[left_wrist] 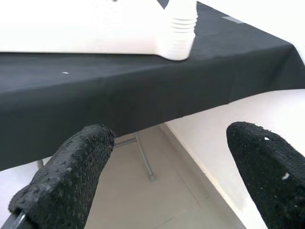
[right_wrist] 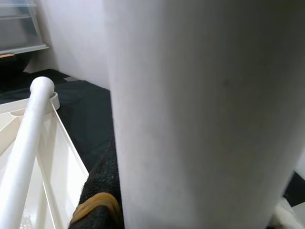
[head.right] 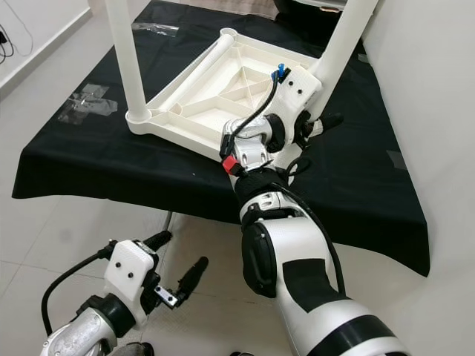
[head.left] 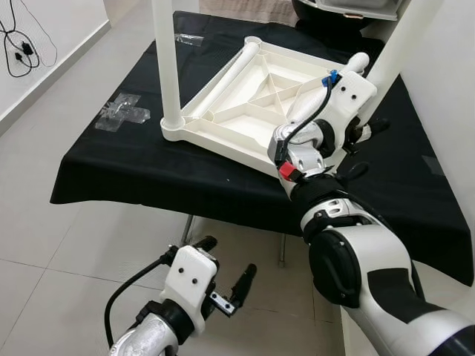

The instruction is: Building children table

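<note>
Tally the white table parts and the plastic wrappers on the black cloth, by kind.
Upside-down tabletop: 1
Legs standing upright in the tabletop's corners: 2
Legs lying loose across the tabletop: 2
Clear plastic wrappers: 2
Total: 7

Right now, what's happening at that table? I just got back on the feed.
An upturned white tabletop lies on the black-covered table. One leg stands upright in its near-left corner, and two others lie loose across it. The right gripper is closed around a second upright leg at the right corner. The left gripper hangs open in front of the table edge, holding nothing.
</note>
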Motion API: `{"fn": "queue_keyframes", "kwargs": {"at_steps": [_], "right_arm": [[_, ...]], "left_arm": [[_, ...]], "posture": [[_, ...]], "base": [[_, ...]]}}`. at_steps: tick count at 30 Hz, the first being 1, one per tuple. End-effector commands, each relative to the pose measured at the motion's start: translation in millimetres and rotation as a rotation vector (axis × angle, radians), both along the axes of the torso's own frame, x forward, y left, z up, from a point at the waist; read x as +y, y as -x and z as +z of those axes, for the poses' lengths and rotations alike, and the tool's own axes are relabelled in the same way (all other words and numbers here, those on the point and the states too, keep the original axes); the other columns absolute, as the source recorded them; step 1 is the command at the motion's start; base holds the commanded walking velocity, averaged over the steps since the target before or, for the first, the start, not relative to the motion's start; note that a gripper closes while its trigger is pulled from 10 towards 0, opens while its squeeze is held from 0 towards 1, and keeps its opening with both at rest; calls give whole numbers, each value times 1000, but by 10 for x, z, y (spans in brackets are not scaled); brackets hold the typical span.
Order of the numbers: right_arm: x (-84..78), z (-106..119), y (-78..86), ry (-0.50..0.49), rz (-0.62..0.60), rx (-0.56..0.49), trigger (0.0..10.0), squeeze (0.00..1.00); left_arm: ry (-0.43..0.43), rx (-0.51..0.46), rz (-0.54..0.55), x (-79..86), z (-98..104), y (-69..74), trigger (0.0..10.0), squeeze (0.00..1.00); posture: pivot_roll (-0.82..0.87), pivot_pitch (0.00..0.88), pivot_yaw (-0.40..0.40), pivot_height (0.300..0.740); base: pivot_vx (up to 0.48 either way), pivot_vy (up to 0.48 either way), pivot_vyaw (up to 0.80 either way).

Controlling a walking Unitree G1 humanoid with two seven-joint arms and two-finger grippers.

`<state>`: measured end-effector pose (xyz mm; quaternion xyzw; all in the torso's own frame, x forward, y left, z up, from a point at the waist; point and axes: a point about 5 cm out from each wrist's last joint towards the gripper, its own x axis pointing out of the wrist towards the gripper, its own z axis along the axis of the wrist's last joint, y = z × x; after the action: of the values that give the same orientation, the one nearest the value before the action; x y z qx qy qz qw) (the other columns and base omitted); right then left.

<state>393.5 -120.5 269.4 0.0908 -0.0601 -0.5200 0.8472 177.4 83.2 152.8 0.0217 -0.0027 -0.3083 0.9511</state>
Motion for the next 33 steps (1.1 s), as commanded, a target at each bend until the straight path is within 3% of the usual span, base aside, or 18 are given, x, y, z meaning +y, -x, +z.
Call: {"fn": "queue_keyframes", "kwargs": {"at_steps": [1,6,28,29,31,32,33], "right_arm": [[11,-281,12,-40,6,123,10000,0],[100,-329,19,-19,42,135,10000,0],[205,-284,-6,7,135,88,10000,0],[211,-270,-8,11,139,83,10000,259],[214,-262,-10,12,142,80,10000,259],[225,-250,-11,19,146,77,10000,0],[225,-250,-11,19,146,77,10000,0]], "left_arm": [[-7,33,-14,-15,-59,26,10000,0],[-8,30,-9,-14,-60,16,10000,0],[-13,37,-7,-9,-98,24,10000,0],[-14,37,-7,-9,-101,23,10000,0],[-14,37,-7,-10,-103,21,10000,0],[-14,37,-6,-10,-106,18,10000,0],[-14,37,-6,-10,-106,18,10000,0]], "posture": [[166,196,-126,740],[167,191,-127,740],[160,173,-129,740],[159,172,-130,740],[159,172,-130,740],[158,169,-132,740],[158,169,-132,740]], "base": [[0,0,0],[0,0,0],[0,0,0],[0,0,0],[0,0,0],[0,0,0],[0,0,0]]}}
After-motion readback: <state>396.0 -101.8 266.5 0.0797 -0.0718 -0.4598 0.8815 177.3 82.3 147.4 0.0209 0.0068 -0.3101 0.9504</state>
